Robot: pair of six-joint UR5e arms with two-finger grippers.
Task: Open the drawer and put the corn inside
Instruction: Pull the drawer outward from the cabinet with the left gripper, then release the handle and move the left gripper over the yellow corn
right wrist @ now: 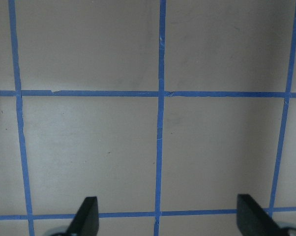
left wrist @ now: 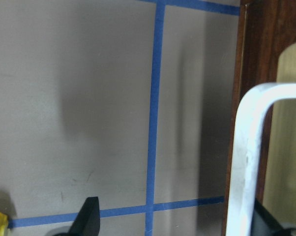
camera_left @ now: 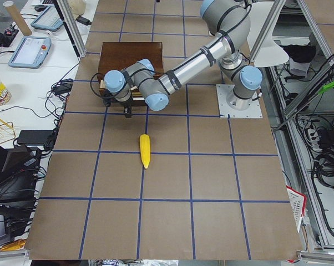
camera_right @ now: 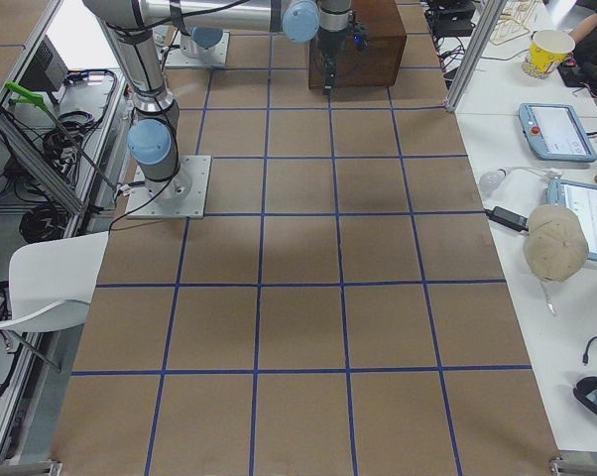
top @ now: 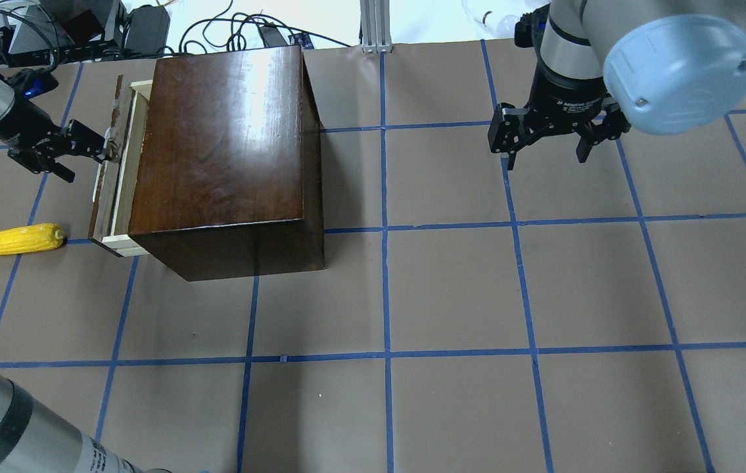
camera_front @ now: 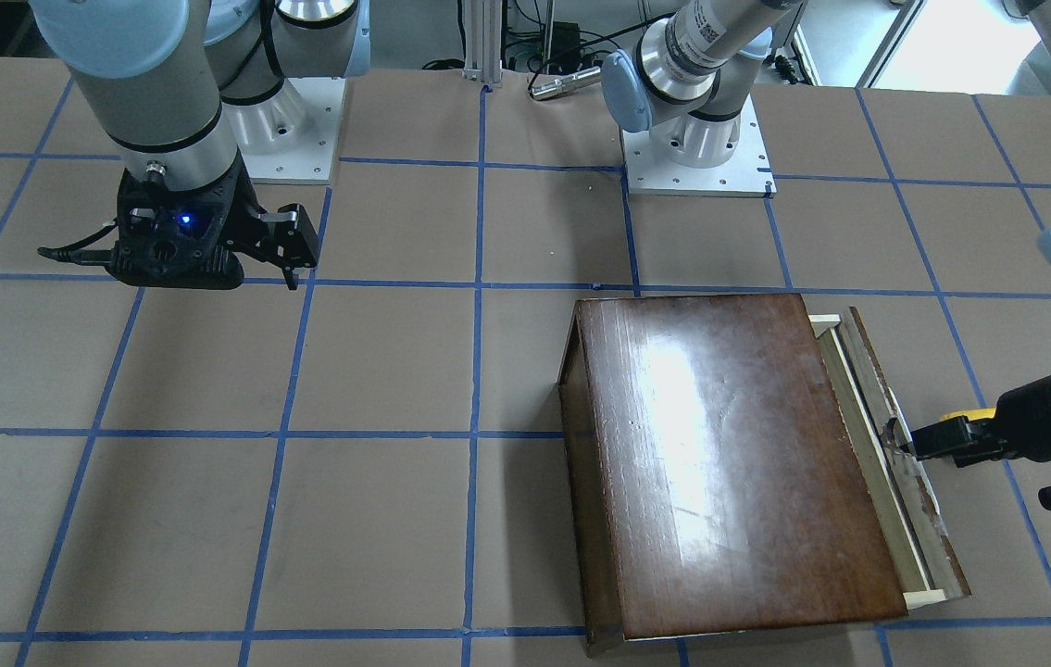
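The glossy dark brown box (top: 228,144) stands at the far left of the table. Its drawer (top: 124,172) is pulled out a little, so a strip of pale tray shows behind the scuffed front panel (camera_front: 907,482). My left gripper (top: 90,152) is at the drawer's front. Its jaws are open around the white handle (left wrist: 246,162), which lies close to one finger (left wrist: 262,220). The yellow corn (top: 14,240) lies on the table near the drawer's front, apart from the gripper. My right gripper (top: 543,154) hangs open and empty above the table, far from the box.
The brown table (top: 451,295) has a blue tape grid. The arm bases (camera_front: 696,148) stand at the robot's edge. Cables and devices (top: 83,26) lie beyond the far edge behind the box.
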